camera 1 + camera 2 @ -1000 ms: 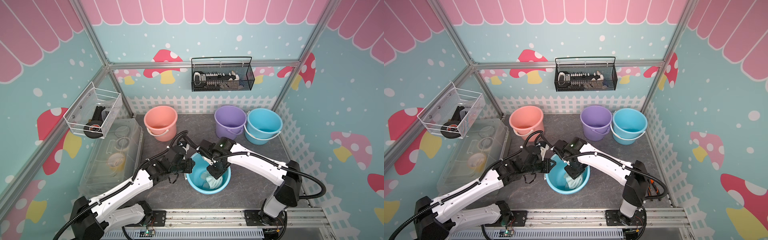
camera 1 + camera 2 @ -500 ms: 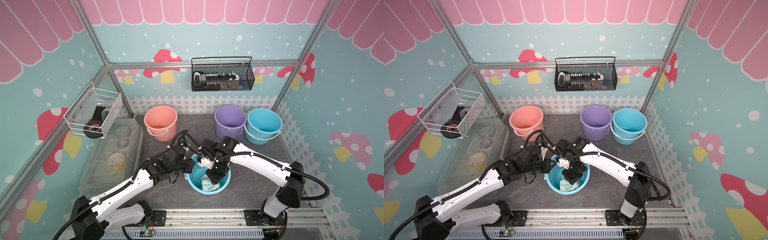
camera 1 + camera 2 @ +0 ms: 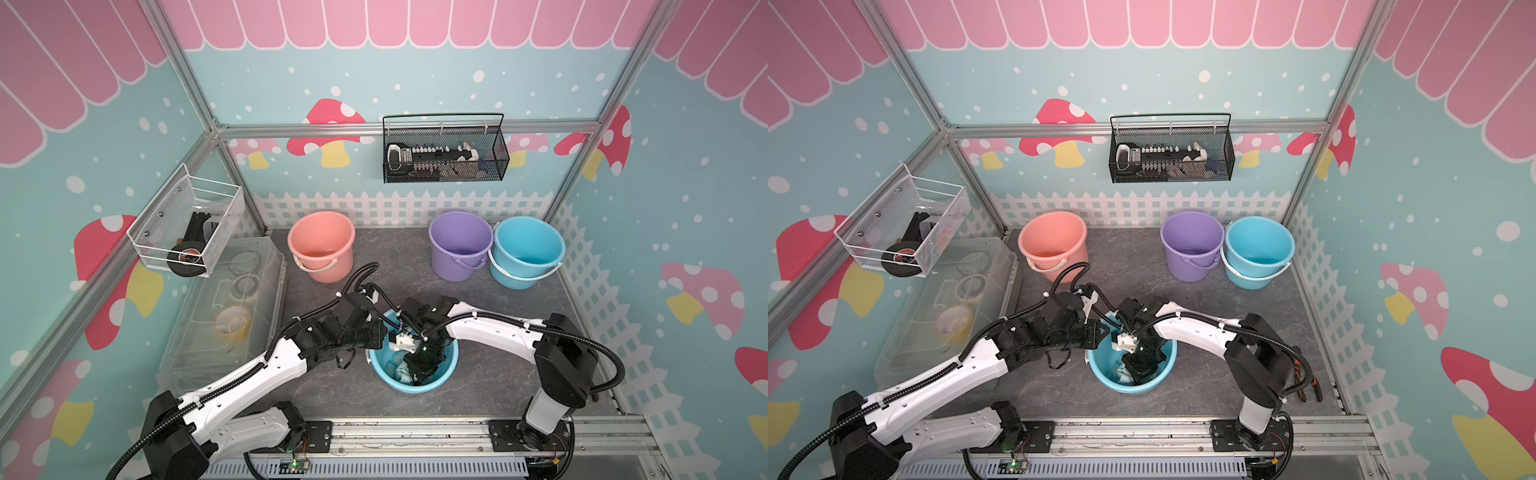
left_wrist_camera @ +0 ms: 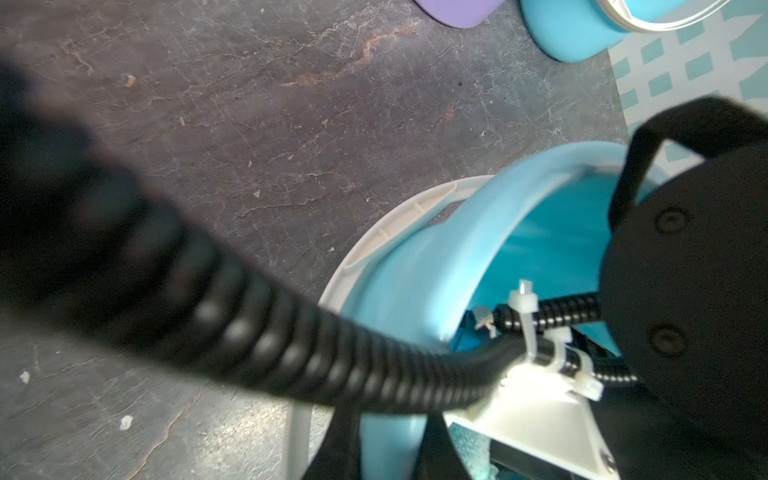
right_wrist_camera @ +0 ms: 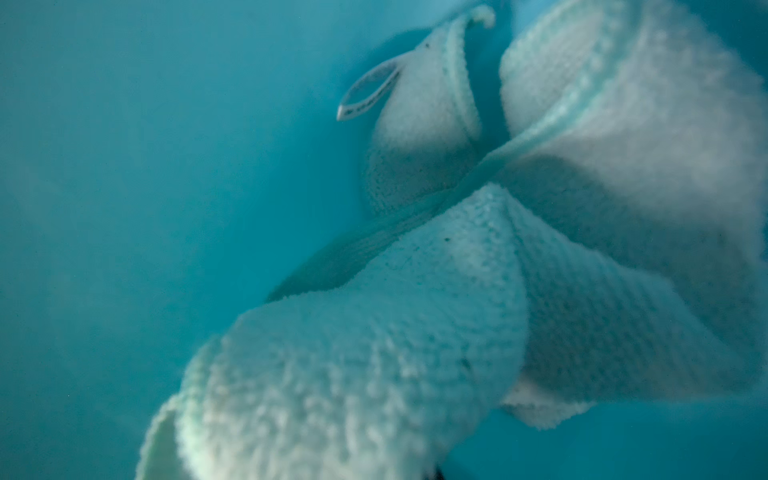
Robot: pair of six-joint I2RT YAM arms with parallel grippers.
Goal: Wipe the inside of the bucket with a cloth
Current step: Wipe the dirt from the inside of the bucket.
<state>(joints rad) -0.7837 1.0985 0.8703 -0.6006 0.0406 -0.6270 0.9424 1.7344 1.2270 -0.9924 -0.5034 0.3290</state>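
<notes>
The blue bucket [image 3: 436, 384] stands at the front middle of the grey floor in both top views. My left gripper [image 3: 376, 337] is at its left rim. In the left wrist view that gripper [image 4: 386, 453] has its two black fingers shut either side of the bucket [image 4: 415, 266] wall. My right gripper [image 3: 420, 368] reaches down inside the bucket, its fingers buried in the pale aqua cloth [image 3: 400, 370]. In the right wrist view the bunched cloth [image 5: 415, 311] fills the frame against the bucket's inner wall [image 5: 145, 187].
A pink bucket [image 3: 322, 249], a purple bucket [image 3: 459, 245] and another blue bucket [image 3: 525, 251] stand along the back fence. A clear plastic box [image 3: 232, 307] lies at the left. Pliers [image 3: 1308, 382] lie by the right wall. A black cable [image 4: 291, 345] crosses the left wrist view.
My right gripper has swept the cloth from the bucket's right side toward its near left side and sits lower in it. The left arm and the bucket have stayed in place.
</notes>
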